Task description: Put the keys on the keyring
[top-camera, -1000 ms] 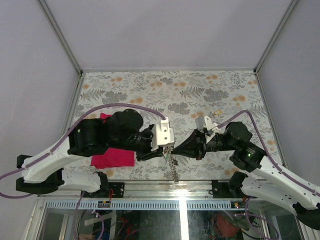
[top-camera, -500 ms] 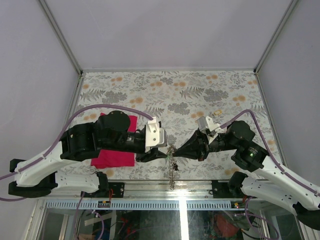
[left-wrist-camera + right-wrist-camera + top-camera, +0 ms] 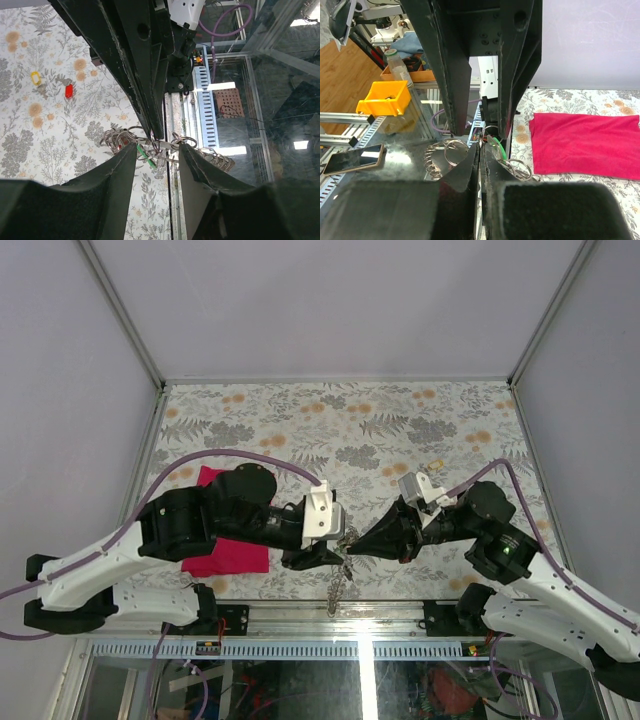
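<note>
- The bench [image 3: 400, 430] has the work at the middle of its near edge, where the two arms meet tip to tip.
- The magenta cloth [image 3: 235, 558] lies to the left of that spot and plays no part.
- The right fingers [image 3: 470, 170] are clenched on the keyring [image 3: 454, 150], holding its bunch of wire loops off the bench. Its loose end dangles toward the near edge.
- The left fingers [image 3: 117, 170] stand parted, one on each side of the bunch, and clamp nothing that I can see.
- The green key [image 3: 144, 151] sits in that gap against the loops. I cannot tell whether it is threaded on.
- The red key [image 3: 69, 90] and the yellow key [image 3: 35, 77] lie loose on the bench, near each other and well apart from the keyring.
- The step in hand looks like fitting the green key.
- Next, the left fingers need a firm pinch on the green key's head to work it round a loop while the right fingers hold the ring steady.
- The two loose keys come after that.
</note>
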Controlling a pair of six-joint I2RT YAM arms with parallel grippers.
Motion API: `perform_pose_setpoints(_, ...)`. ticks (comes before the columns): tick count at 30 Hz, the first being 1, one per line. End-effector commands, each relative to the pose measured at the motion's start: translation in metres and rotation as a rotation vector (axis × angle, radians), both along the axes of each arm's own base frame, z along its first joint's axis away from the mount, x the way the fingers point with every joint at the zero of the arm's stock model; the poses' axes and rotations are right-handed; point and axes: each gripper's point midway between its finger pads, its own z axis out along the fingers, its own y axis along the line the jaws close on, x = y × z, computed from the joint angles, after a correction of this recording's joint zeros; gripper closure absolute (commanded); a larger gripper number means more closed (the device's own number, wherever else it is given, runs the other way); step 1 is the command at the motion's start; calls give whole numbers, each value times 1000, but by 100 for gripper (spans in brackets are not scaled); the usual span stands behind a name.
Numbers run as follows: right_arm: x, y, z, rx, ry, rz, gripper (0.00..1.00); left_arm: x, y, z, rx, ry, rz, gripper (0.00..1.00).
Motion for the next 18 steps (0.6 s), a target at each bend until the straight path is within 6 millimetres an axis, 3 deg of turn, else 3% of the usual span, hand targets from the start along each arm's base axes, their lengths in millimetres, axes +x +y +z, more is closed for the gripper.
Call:
perform_pose_setpoints(1, -10, -11, 47, 124, -94, 15, 100, -5, -10, 4, -35, 0, -43, 59)
perform_pose_setpoints(12, -12, -15, 53, 140, -107, 2, 100, -3, -5, 0, -20, 8, -17, 62)
perform_pose_setpoints(18, -11, -16, 53, 140, -106, -6, 100, -4, -4, 2, -26, 8, -17, 70)
